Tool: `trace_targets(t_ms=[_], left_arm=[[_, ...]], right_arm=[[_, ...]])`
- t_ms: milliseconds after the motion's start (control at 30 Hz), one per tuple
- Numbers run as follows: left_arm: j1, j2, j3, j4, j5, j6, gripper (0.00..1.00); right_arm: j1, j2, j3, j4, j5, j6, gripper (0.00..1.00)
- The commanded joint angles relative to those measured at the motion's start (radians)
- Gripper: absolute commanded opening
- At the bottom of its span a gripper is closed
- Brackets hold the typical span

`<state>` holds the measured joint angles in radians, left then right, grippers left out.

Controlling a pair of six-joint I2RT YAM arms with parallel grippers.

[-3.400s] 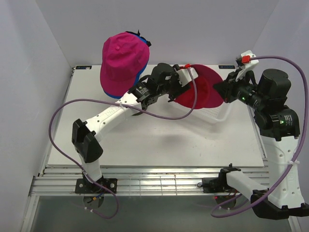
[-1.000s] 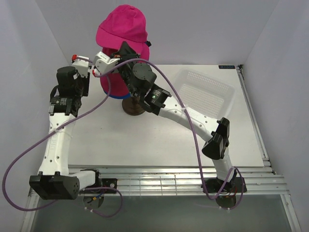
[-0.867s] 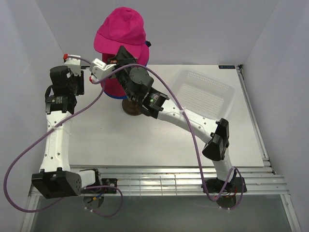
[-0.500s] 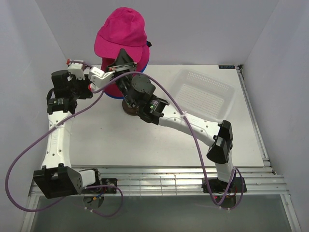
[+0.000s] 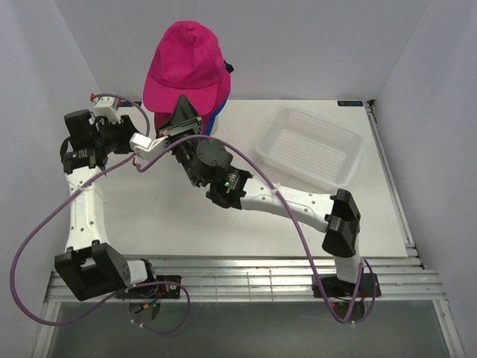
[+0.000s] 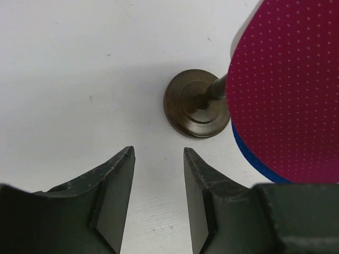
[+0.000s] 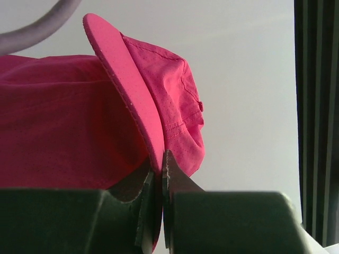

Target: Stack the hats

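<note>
Brim of top pink hat sits pinched in right gripper.

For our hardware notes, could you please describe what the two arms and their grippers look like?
The left arm and right arm have white links with black joint housings; a purple cable loops along each. The left gripper and right gripper have dark, scuffed wedge-shaped fingers.

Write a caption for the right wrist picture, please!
The right gripper pinches the brim of a pink hat.
</note>
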<state>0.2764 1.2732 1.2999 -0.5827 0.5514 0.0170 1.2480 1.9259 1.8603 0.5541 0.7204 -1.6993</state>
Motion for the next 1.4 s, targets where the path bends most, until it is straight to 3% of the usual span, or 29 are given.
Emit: trace_targets(t_ms=[0,667,1367], left_arm=[[-0.002,-0.014,-0.031,-0.002,0.119,-0.009,0.53],[-0.002,-0.009,-0.057,0.018,0.205,-0.068,0.53],[-0.002,-0.015,-0.065,0.026,0.248,-0.075,0.51]], right_arm=[[0.022,-0.057,-0.016,0.113,0.025,-0.054,0.08],[0.090,-0.018,-0.148,0.142,0.129,-0.051,0.08],[0.102,0.077,-0.173,0.179,0.126,-0.033,0.08]])
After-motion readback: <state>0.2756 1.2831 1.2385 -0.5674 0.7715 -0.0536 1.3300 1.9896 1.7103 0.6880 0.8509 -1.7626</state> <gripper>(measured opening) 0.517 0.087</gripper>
